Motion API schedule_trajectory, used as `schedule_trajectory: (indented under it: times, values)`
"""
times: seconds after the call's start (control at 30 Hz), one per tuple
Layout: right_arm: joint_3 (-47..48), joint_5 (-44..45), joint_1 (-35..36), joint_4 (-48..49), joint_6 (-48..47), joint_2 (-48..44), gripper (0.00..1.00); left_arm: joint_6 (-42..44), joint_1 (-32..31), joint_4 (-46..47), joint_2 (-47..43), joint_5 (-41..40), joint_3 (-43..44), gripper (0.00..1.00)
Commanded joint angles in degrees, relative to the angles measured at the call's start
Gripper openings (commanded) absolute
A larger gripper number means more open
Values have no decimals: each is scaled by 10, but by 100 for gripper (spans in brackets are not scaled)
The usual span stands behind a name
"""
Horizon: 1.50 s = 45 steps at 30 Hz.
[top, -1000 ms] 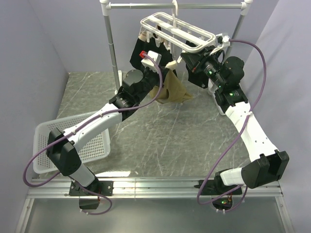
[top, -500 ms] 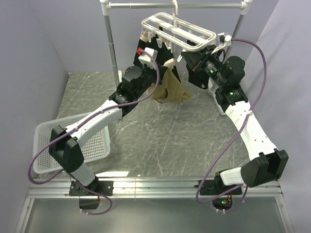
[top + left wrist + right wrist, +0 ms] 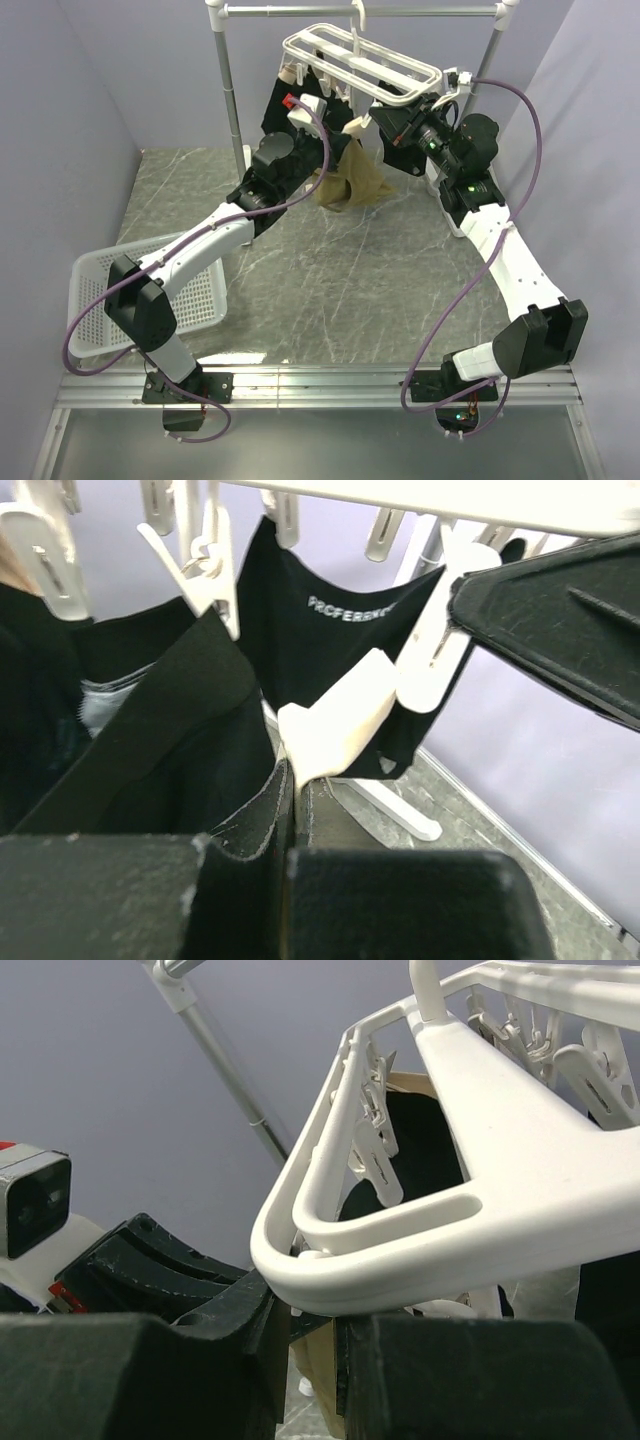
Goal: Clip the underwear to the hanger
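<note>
The white hanger (image 3: pixel 360 62) hangs by its hook from the rack, its frame (image 3: pixel 450 1230) filling the right wrist view. The tan underwear (image 3: pixel 360 180) hangs under it, its top corner lifted to the clips. My left gripper (image 3: pixel 338 135) is shut on that pale corner (image 3: pixel 335 725), which sticks out of the fingertips (image 3: pixel 292 800) against a white clip (image 3: pixel 435 645). My right gripper (image 3: pixel 385 115) is at the hanger's right end. Its black finger (image 3: pixel 560 610) presses on that clip. In the right wrist view its narrowly parted fingers (image 3: pixel 318 1325) sit under the frame, tan cloth behind them.
Black garments (image 3: pixel 330 630) are clipped on the hanger's left and right sides (image 3: pixel 285 105). The grey-white pole rack (image 3: pixel 228 90) stands at the back. A white basket (image 3: pixel 100 300) lies at the table's left edge. Purple walls close both sides.
My left gripper has barely moved, still holding the underwear's corner up at the clips. The hanger has swung slightly left. The right gripper has barely moved.
</note>
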Motion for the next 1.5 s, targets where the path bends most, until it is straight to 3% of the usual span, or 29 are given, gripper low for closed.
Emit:
schedule_trajectory:
  times: [0.0,1.13,1.33,1.47]
  values:
    - [22,-18,-3,22,15,6,0,-17,0,34,1,21,33,0]
    - [44,-44,-9,37,55,33,0,-55,0,46,28,66,61,0]
    - [53,-41,-9,28,53,37,12,-56,0,53,27,69,61,0]
    - [58,-34,-9,22,49,39,15,-53,-1,59,24,71,61,0]
